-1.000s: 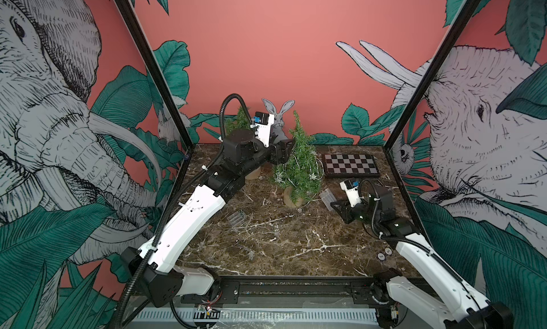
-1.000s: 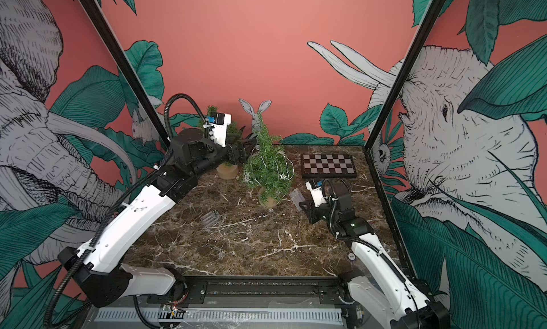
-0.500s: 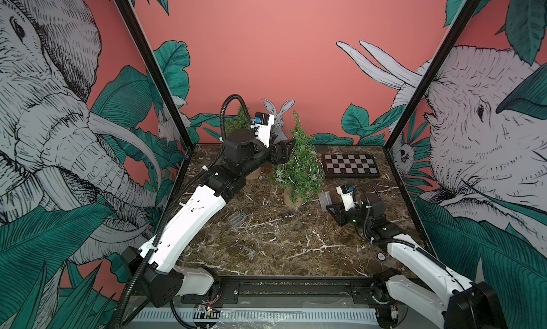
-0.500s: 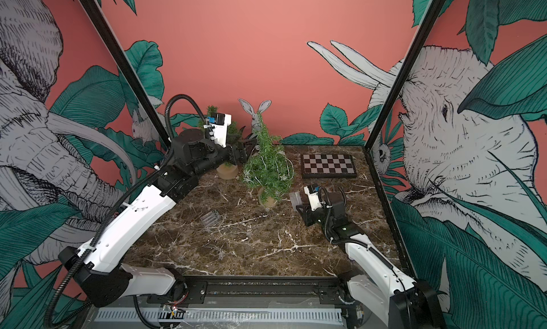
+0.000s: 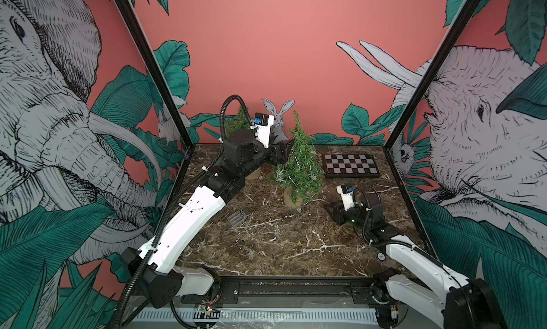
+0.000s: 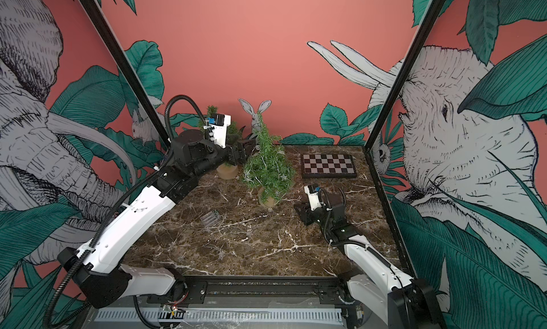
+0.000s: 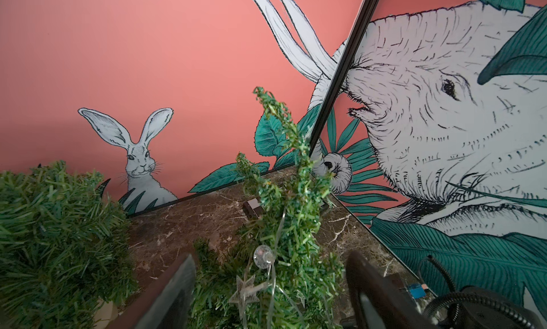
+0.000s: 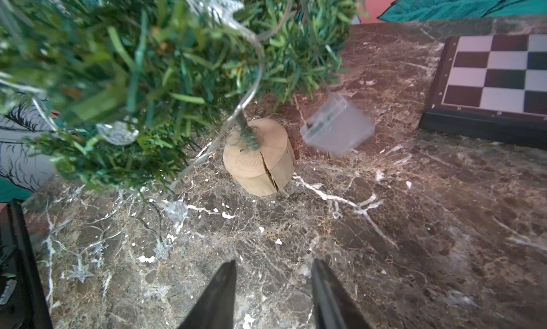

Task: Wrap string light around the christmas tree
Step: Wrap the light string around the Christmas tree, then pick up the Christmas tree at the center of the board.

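My left hand point(image 5: 286, 152) reaches in from 10 o'clock of the tree point(image 5: 299, 167). It is spread wide, one finger on either side of the upper branches. In the left wrist view foliage fills the gap between the fingers point(image 7: 359, 271), and a clear ball on the string light point(image 7: 262, 255) hangs there. I can't tell whether the fingers press on the branches.

My right hand point(image 5: 333, 210) sits low over the bench point(image 5: 281, 247) at 4 o'clock of the tree. It is partly open and holds nothing. In its wrist view only bare marble shows between the fingertips point(image 8: 228, 272).

The tree stands on a wooden base point(image 8: 257, 158) a little past mid-bench toward 12 o'clock, leaning slightly. The string light's wire loops through the branches, with silver stars and clear balls on it. One strand drops from the lower branches to the bench, and slack with more stars point(image 8: 81, 272) lies on the marble near the base. A clear box point(image 8: 337, 126), blurred, is just beside the base.

A chessboard point(image 5: 350, 165) lies flat at 2 o'clock of the tree. A second small tree point(image 6: 211, 117) stands at 10 o'clock, behind my left arm. A small clear ridged piece point(image 5: 236, 219) lies at 8 o'clock.
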{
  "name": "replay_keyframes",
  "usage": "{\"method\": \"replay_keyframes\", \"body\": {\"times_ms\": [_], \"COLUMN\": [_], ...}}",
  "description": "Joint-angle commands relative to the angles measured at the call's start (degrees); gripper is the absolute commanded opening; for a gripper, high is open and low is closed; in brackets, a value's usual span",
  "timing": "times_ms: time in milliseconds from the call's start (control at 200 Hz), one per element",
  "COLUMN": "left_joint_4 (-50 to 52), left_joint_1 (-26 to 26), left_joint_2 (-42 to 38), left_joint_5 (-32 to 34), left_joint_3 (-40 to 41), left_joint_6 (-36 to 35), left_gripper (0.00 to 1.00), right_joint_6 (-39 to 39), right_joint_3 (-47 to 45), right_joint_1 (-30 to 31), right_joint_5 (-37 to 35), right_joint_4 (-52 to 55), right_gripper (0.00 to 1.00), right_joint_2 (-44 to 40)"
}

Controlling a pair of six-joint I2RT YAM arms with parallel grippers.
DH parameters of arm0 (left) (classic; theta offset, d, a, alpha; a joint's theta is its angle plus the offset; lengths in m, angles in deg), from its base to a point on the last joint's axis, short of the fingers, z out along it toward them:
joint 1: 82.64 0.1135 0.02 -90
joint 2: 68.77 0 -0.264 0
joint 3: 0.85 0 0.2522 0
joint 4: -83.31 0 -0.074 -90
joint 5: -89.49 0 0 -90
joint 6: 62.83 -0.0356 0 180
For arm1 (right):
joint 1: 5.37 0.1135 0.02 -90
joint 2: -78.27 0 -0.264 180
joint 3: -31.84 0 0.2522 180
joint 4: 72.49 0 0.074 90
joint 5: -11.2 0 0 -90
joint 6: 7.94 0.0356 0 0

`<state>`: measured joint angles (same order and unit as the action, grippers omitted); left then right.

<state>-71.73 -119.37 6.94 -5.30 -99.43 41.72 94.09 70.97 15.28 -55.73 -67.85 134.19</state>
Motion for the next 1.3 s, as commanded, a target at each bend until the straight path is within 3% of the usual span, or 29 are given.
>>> {"method": "replay_keyframes", "body": {"times_ms": [0, 125, 305, 470, 650, 800, 1115, 1295], "left_joint_4": [1.5, 4.6, 3.0, 6.0, 9.3, 11.7, 16.6, 16.9], "left_joint_1": [-0.3, -0.3, -0.3, -0.3, -0.3, -0.3, -0.3, -0.3], "left_joint_2": [-3.6, -6.2, -12.0, -17.9, -27.4, -33.5, -34.7, -34.7], "left_joint_5": [1.7, 5.2, 6.4, 6.4, 10.2, 13.0, 13.7, 16.0], "left_joint_3": [0.8, 1.4, 7.3, 12.2, 19.5, 24.0, 25.1, 24.7], "left_joint_6": [-3.8, -7.5, -8.2, -6.6, -4.9, -3.9, -3.2, -3.6], "left_gripper": [0.82, 0.85, 0.85, 0.85, 0.87, 0.88, 0.91, 0.92], "right_joint_6": [0.0, -0.2, 0.1, 2.3, -0.5, -10.3, -13.2, -13.8], "right_joint_3": [4.9, 12.5, 22.4, 33.6, 46.6, 55.9, 59.4, 59.7], "right_joint_1": [0.3, 0.3, 0.4, 2.3, 7.5, 13.8, 16.1, 16.3], "right_joint_5": [-2.9, -5.5, 3.3, 3.4, 2.6, -4.7, -19.7, -22.8], "right_joint_4": [3.3, 9.0, 1.5, -6.6, -3.9, 4.2, 6.4, 5.9], "right_gripper": [0.54, 0.64, 0.77, 0.78, 0.81, 0.89, 0.89, 0.87], "right_joint_2": [-4.6, -9.4, -10.7, -3.0, 10.1, 18.1, 26.3, 27.5]}}
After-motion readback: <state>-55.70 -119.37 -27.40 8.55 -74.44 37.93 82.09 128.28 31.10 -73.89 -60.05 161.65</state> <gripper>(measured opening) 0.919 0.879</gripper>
